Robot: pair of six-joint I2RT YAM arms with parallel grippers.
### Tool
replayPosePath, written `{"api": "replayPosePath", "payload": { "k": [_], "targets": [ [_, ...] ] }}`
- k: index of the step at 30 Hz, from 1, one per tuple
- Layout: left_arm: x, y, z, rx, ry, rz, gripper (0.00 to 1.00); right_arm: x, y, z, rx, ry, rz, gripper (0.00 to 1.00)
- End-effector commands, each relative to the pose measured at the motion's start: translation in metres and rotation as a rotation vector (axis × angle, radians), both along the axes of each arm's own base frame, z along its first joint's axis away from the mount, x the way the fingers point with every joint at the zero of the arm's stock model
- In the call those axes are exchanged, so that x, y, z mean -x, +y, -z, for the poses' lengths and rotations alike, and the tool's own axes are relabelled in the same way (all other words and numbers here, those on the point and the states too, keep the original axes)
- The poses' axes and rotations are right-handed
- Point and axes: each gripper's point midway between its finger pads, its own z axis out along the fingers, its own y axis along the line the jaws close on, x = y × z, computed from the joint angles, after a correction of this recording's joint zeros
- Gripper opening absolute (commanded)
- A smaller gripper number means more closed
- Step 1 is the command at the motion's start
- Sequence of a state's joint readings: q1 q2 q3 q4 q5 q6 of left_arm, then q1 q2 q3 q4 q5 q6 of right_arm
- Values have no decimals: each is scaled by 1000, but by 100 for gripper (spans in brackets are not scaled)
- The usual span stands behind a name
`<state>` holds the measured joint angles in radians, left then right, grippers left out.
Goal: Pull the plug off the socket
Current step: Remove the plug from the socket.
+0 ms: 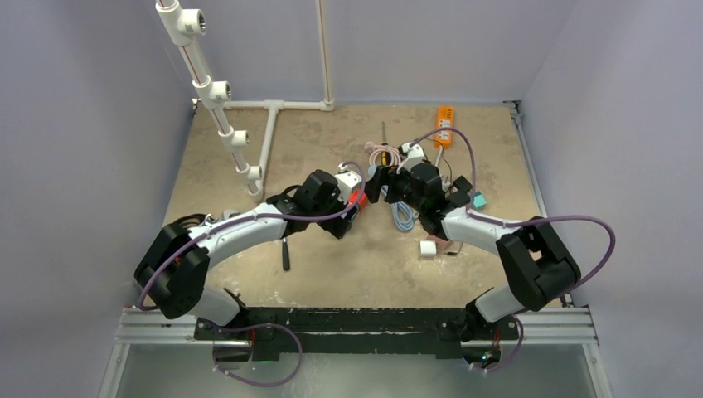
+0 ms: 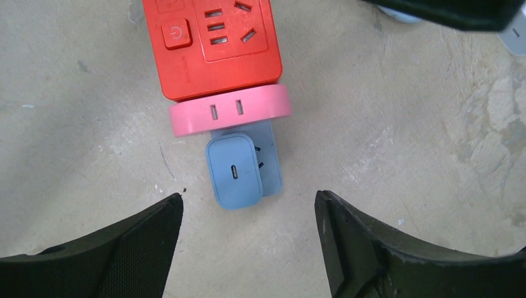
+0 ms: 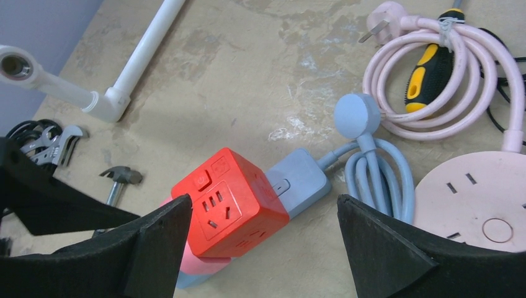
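Black left pincer [image 2: 248, 205]: spread wide and holding nothing; its fingers [image 2: 124, 248] sit either side of the blue plug and just short of it.
Blue plug [image 2: 234, 172]: seated in a grey-blue block [image 2: 273, 158], which butts against a pink disc [image 2: 229, 110] below the red socket cube [image 2: 211, 43]. The stack lies near the middle of the bench [image 2: 403, 155], well apart from every edge.
Black right pincer [image 3: 263, 202]: also wide and gripping nothing, hanging over the red socket cube with a finger to each side.
Step in hand: the approach, as I judge it; neither pincer has closed and the plug is not yet out.
Next move calls for: the left pincer to advance until its pads flank the plug alone, then close. The right pincer should pin the cube so the stack cannot lift, and the pull should run straight along the prongs.
Doubt: which joint in the stack is meant; I take it to be the blue plug.
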<state>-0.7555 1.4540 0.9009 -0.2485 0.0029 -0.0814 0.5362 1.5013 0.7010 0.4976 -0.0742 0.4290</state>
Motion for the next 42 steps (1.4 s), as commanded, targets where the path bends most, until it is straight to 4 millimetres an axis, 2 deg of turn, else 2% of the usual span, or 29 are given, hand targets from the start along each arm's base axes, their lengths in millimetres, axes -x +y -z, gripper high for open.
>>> {"api": "replayPosePath", "payload": {
  "k": [1, 4, 9, 15, 20, 23, 26, 31, 34, 38, 42],
  "targets": [
    [-12, -16, -15, 117, 32, -4, 73, -2, 14, -16, -10, -51, -80, 90],
    [-15, -19, -15, 146, 43, 0, 70, 0, 18, -9, -9, -31, -105, 89],
    [-21, -23, -4, 123, 58, -5, 67, 0, 26, 1, -10, 0, -130, 83],
    [-28, -18, 5, 79, 54, -28, 54, -1, 35, 10, -23, 27, -161, 82],
    [-31, -13, 8, 49, 42, -42, 46, -4, 34, 20, -14, 56, -141, 80],
    [-28, -15, 11, 51, 58, -30, 39, -5, 33, 25, -3, 72, -128, 79],
    [-27, -16, 13, 52, 65, -25, 25, -6, 31, 27, 3, 77, -117, 79],
    [-24, -19, 13, 35, 51, -18, 7, -8, 26, 30, 19, 85, -88, 78],
    [-19, -21, 14, 2, 31, -12, 1, -8, 26, 34, 23, 96, -82, 77],
    [-22, -17, 14, -19, 25, -38, 0, -9, 24, 37, 30, 106, -72, 75],
    [-23, -19, 10, 31, 53, -40, 0, -10, 23, 41, 41, 115, -61, 74]
  ]
}}
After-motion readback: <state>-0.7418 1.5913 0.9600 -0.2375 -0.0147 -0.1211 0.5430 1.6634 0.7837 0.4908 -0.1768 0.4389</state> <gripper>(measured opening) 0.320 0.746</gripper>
